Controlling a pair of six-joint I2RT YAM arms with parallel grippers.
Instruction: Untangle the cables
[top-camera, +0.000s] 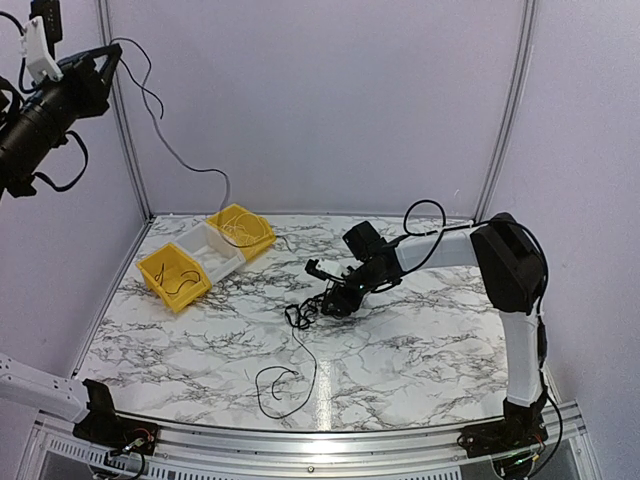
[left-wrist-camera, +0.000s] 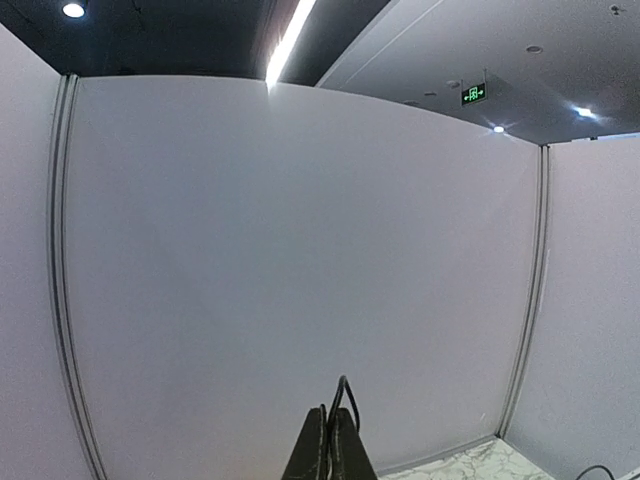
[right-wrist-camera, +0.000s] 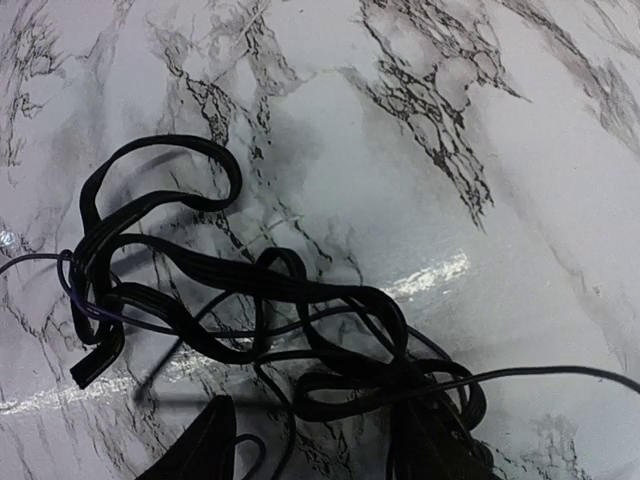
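right claw (top-camera: 335, 298) astride the cables (top-camera: 312, 308), left claw (left-wrist-camera: 330, 450) closed

right claw fingers (right-wrist-camera: 205, 445) stand apart, set down over the clump with strands running between them. left claw is pressed closed and aimed at the back wall (left-wrist-camera: 300, 250). the cables lie mid-desk (top-camera: 430, 350). in the right wrist view the clump's long axis runs left to right, with one flat end (right-wrist-camera: 95, 365) pointing down-left. a single thin strand (top-camera: 312, 350) trails toward the near edge and curls into a loop (top-camera: 280, 385). bare desk lies on both sides. the bins (top-camera: 205, 255) sit together at far left.
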